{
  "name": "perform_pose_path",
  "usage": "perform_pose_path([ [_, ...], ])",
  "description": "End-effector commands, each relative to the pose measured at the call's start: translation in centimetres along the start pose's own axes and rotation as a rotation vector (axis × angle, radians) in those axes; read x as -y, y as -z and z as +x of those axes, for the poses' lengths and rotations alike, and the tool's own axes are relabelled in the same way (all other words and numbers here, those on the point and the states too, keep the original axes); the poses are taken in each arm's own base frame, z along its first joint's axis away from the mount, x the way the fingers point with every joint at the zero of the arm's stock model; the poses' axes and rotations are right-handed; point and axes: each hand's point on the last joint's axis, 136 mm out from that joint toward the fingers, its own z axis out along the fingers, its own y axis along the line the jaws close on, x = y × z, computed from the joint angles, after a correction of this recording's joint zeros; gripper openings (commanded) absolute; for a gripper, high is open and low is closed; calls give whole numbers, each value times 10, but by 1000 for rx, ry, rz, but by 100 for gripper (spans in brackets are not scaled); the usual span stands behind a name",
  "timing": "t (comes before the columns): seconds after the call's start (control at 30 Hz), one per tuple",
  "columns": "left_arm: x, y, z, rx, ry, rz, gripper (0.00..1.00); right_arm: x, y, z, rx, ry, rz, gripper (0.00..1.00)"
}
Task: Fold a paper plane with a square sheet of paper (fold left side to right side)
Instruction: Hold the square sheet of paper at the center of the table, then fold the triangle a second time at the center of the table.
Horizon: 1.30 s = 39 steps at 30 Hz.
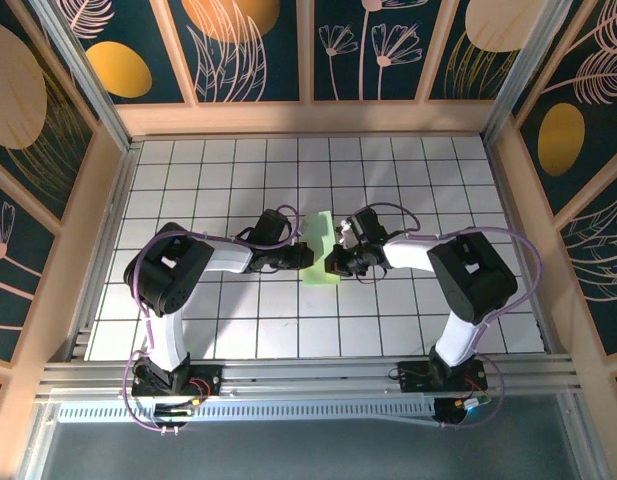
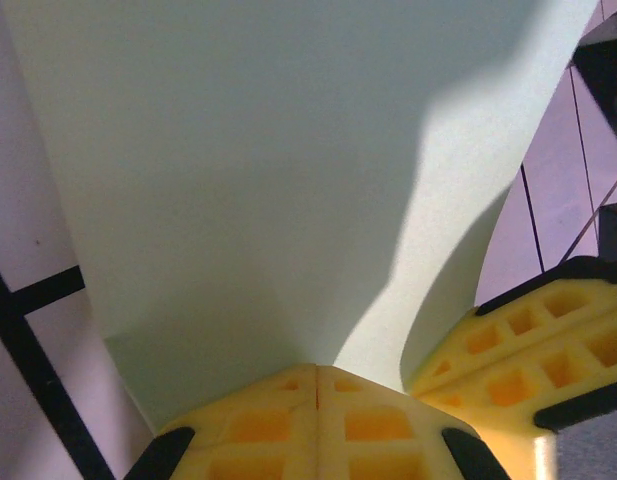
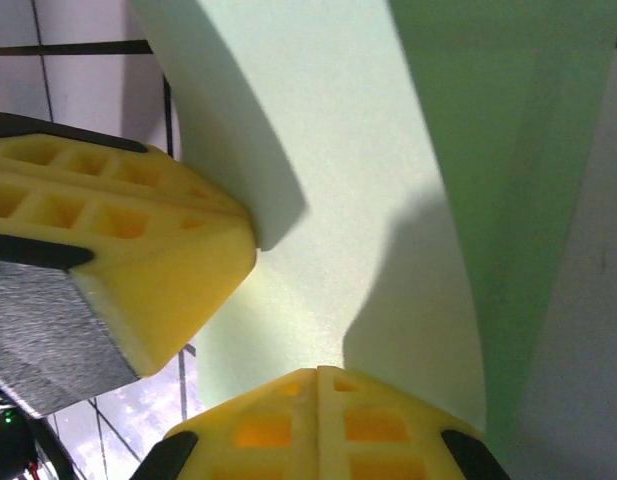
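1. Square sheet of paper: pale green, plain; in the top view a narrow upright strip, so the left-over-right fold appears already laid; it lies between the two pincers, their tips at its long sides, a bit nearer than its middle, its near end reaching out past them toward the robot.
2. Same sheet, left wrist view: it spreads flat ahead of the fingertips, nearly across the frame; right wrist view: a darker green flap rises along the pincer's right side, so one layer is probably not flattened yet.
3. Left pincer: fingers pressed together, pads meeting along a seam; nothing seen between them; tips at the sheet's left edge, likely bearing down to pin it.
4. Right pincer: likewise pressed together, tips on the sheet's right edge, short of the near end; its neighbour sits just beside it, to its left, on the paper.
5. Judged purpose: two closed tips serve as blunt pressers, holding the sheet and setting the crease.
6. Grid-tiled table: white, beneath all.
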Motion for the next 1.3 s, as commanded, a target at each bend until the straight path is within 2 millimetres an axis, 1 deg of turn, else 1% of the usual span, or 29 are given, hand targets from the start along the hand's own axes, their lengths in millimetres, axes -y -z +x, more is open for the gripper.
perform_pose_path([
  [0.0,-1,4,-8,20,40,-44,0,22,-7,14,-33,-23,78,0],
  [0.1,7,8,-23,57,47,-15,0,36,-9,20,-50,-27,131,0],
  [0.17,9,9,-31,73,55,5,0,42,-9,21,-50,-24,158,0],
  [0.37,-1,2,-41,82,69,8,0,54,-11,22,-68,-19,219,0],
  [0.53,-16,-5,-39,78,83,-18,0,60,-11,23,-76,-18,241,0],
  [0.57,-13,-5,-48,93,72,-16,0,61,-10,23,-78,-17,246,0],
  [0.6,-15,-5,-51,97,71,-31,0,63,-10,24,-79,-19,252,0],
  [0.83,-38,-10,-51,97,93,-111,0,73,-9,28,-93,-16,286,0],
  [0.93,-47,-8,-54,111,114,-137,0,76,-9,30,-97,-15,296,0],
  [1.03,-54,-6,-62,130,124,-165,0,77,-9,31,-100,-12,298,0],
  [1.27,-71,-6,-90,172,146,-207,0,78,-10,33,-103,-9,299,0],
])
